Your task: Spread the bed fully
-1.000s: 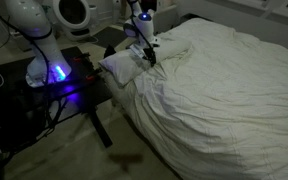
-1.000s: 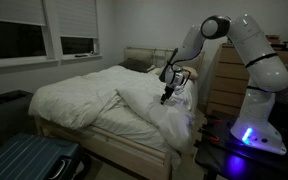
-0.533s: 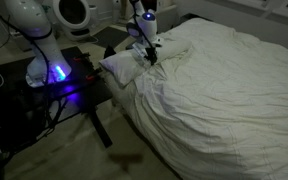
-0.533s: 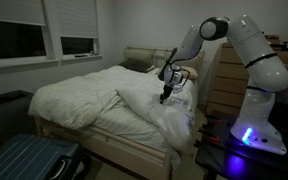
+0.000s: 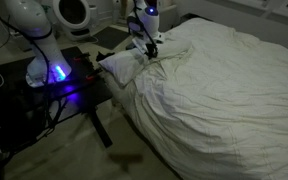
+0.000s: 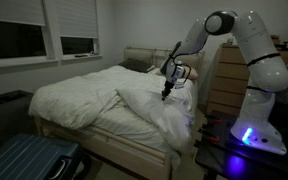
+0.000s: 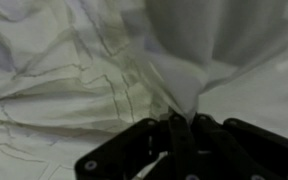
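Pinching a raised duvet fold point(image 7: 177, 88) toward the foot of the bed, the hand point(image 7: 181, 122) is closed on cloth. The bed point(image 5: 234, 95) is seen alongside the robot's base point(image 5: 46, 70), cover bunched there. The thin fold could be lost if pulled sharply.

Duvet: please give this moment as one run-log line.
phase: grasp | gripper: shut on duvet fold, toward foot of bed | duvet: bunched, not yet spread
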`<state>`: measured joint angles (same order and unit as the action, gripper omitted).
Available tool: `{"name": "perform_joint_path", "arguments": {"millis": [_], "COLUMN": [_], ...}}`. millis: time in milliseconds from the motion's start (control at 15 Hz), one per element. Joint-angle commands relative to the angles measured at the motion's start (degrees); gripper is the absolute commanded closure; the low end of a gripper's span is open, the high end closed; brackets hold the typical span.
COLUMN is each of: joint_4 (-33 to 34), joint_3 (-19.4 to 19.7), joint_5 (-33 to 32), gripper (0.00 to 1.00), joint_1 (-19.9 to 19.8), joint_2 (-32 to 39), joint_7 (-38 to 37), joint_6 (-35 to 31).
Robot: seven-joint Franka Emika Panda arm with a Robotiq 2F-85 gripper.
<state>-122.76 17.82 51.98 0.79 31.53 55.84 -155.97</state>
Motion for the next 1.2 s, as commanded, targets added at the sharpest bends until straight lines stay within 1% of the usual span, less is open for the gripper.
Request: {"name": "perform_joint_path", "arguments": {"millis": [0, 67, 133, 333, 667, 1067, 1133], "joint_4": [-5.69, -6.00, -7.09, -10.03, -15.97, -21.65, -22.43], "joint_3": [-5.56, -2.08, -3.27, -4.39, -8.81, -14.60, -17.59], "joint_5": [-8.86, -6.03, -6.32, -5.95, -4.71, -4.19, -4.50], "gripper": [0.99, 0.99, 0.99, 0.99, 0.99, 0.99, 0.99], "joint_1": [-5.81, -1.99, -2.60, -1.40, 1.38, 5.29, 3.74], "joint_2": [-8.92, -9.66, -11.63, -16.72, -25.91, -32.93, -33.88], "joint_7": [-2.87, -0.48, -0.28, 0.99, 4.37, 6.08, 5.68], "joint_6": [0.84, 2.87, 3.12, 4.67, 5.58, 7.65, 8.26]}}
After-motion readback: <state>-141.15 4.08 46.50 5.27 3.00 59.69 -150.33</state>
